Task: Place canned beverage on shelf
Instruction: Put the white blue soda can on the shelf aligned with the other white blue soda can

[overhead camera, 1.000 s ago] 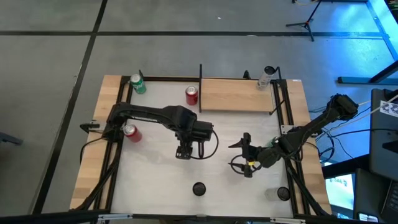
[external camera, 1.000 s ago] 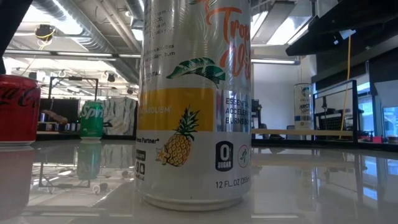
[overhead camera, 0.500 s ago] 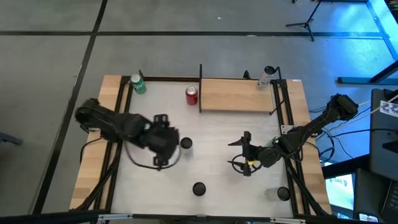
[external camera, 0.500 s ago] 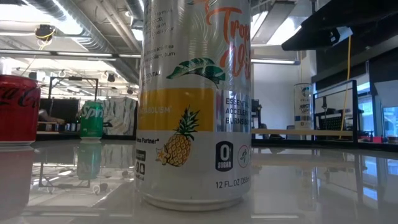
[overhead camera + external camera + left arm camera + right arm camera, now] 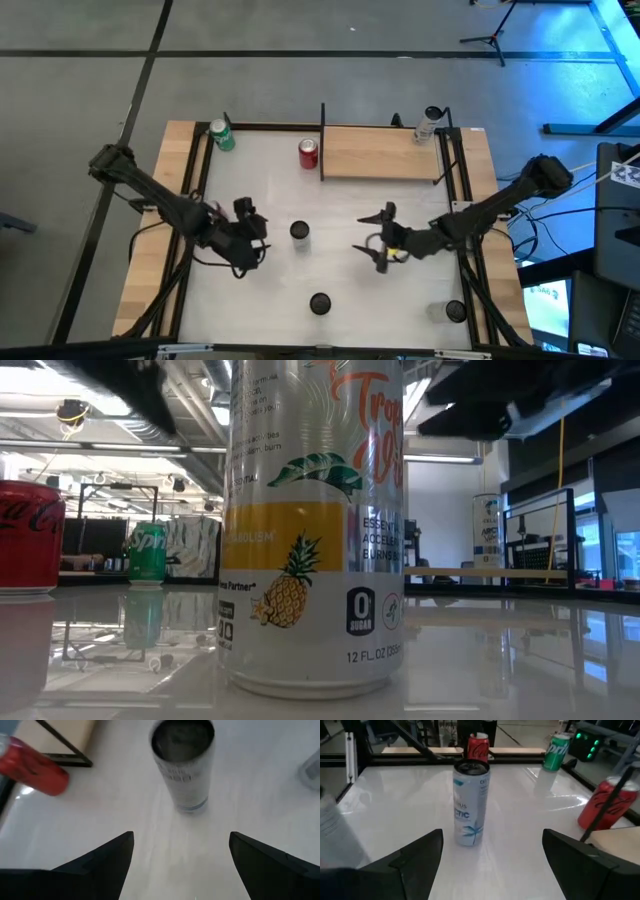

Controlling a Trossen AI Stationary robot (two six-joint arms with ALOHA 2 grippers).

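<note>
cans total: six seen for sure, all upright.
red cans: two. Red can A [image 5: 308, 152] at 12 o'clock on the table [image 5: 340, 290], just beside the shelf's left end. Red can B [image 5: 479, 745] at the 9 o'clock edge, hidden by the left arm in the high view.
green can: one [image 5: 221, 135], 11 o'clock corner.
white can: one [image 5: 299, 231], table centre, between the two grippers, touching neither.
pineapple can: one [image 5: 315, 520], 6 o'clock edge, right in front of the low camera.
shelf can: one [image 5: 428, 124], 1 o'clock, at the right end of the shelf; cannot tell if it is on the board.
shelf: one [image 5: 380, 155], 12 to 1 o'clock, board otherwise bare.
clear item: one [image 5: 455, 312], 5 o'clock corner; type unclear.
left gripper: [image 5: 258, 232] raised at 9 o'clock of the white can, pointing at it, arm stretched in from the left edge; fingers spread, holding nothing.
right gripper: [image 5: 372, 238] raised at 3 o'clock of the white can, facing it, arm reaching in from the right edge; fingers spread wide, holding nothing.
</note>
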